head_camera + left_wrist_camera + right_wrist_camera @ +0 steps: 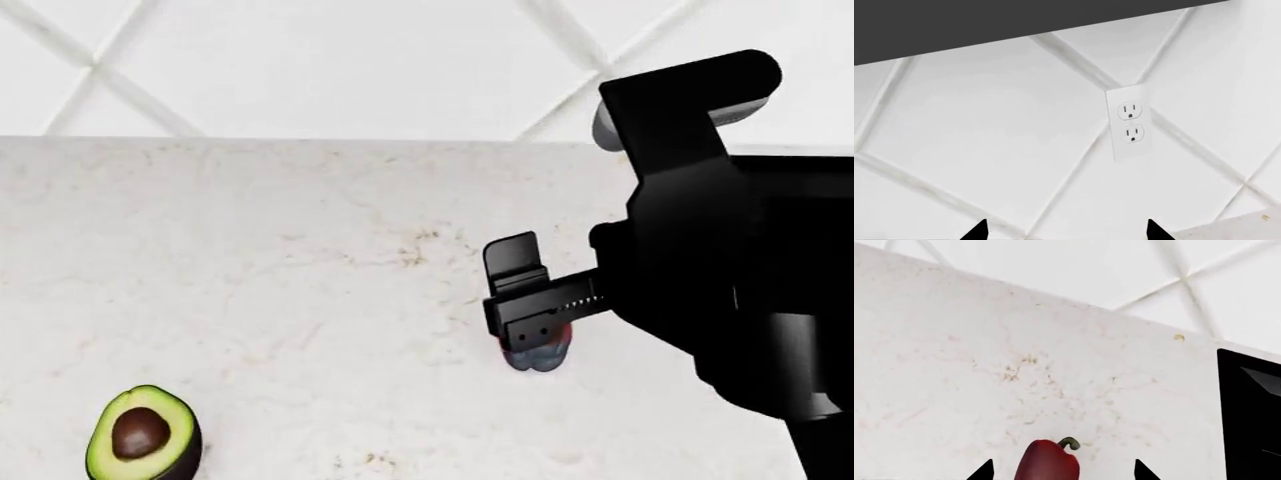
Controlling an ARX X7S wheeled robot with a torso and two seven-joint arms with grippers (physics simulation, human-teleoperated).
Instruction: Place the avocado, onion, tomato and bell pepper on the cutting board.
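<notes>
Head view shows the right tool (531,325) low over the pale stone bench (294,260), its fingers spread to either side of the bell pepper (537,352), which lies on the bench mostly hidden beneath them. In the right wrist view the dark red pepper (1049,461) sits between the 2 parted fingertips, stem toward the wall, not yet gripped. The avocado (143,436) rests cut side up, well apart toward the left. Neither cutting board, onion nor tomato is in view. The left tool (1066,231) is open and empty, facing a wall outlet (1130,122).

Step in hand, I judge: picking the pepper. Next comes closing squarely across its body, then lifting clear.
</notes>
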